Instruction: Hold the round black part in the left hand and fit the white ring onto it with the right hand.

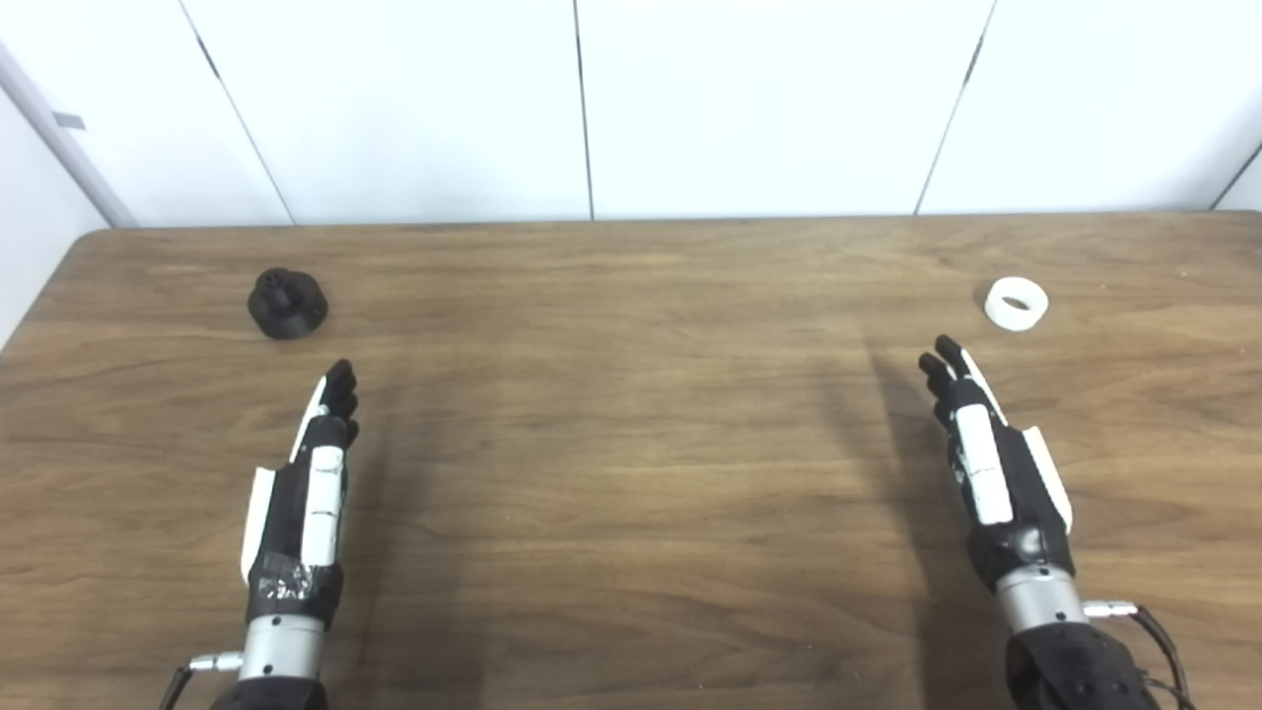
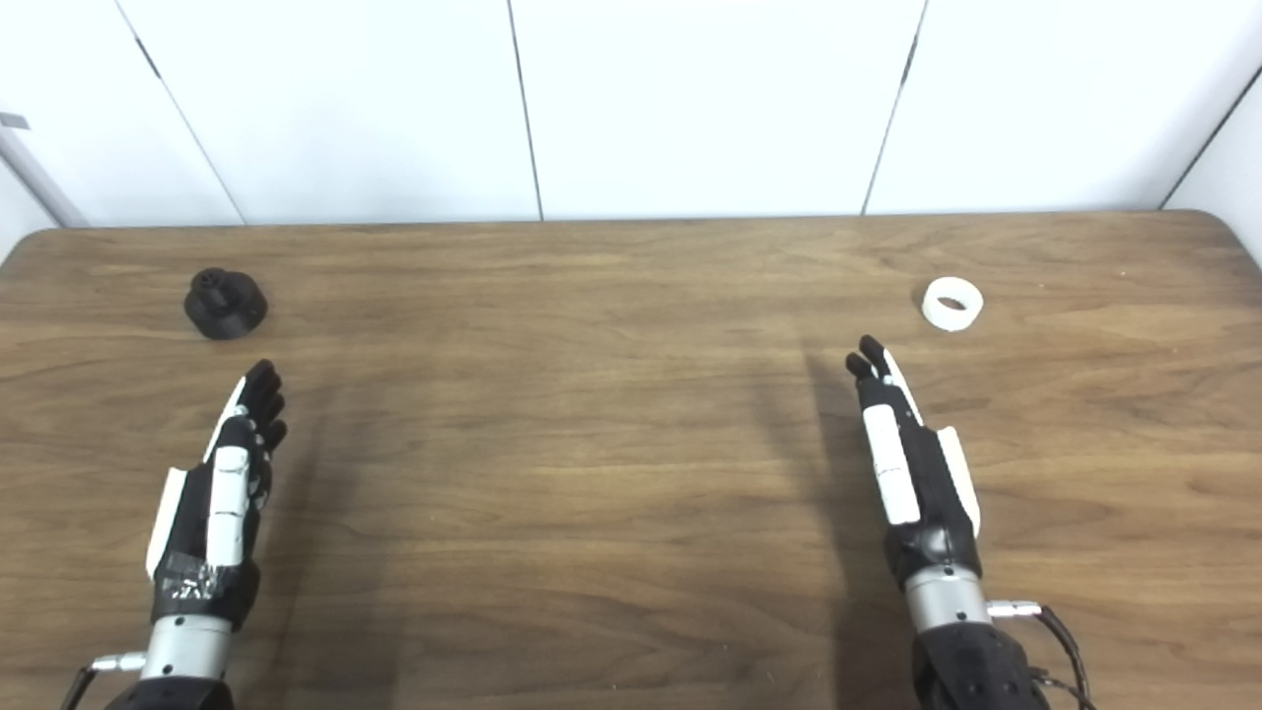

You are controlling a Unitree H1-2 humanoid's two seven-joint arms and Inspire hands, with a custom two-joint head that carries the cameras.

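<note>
One round black part (image 1: 287,304), one white ring (image 1: 1016,304), two hands.

The table (image 1: 631,473) is brown wood grain with a smooth, faintly sheened top. Beyond the left hand (image 1: 306,483), the black part (image 1: 287,303) looks like matt plastic. Beyond the right hand (image 1: 996,463), the ring (image 1: 1016,304) looks like matt white plastic. Both hands show black and white plastic shells above bare metal wrists.

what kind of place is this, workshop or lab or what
Probably a robot test lab, not a workshop: a bare wooden table against plain white wall panels, holding only a black part and a white ring, with both robot hands open.
</note>
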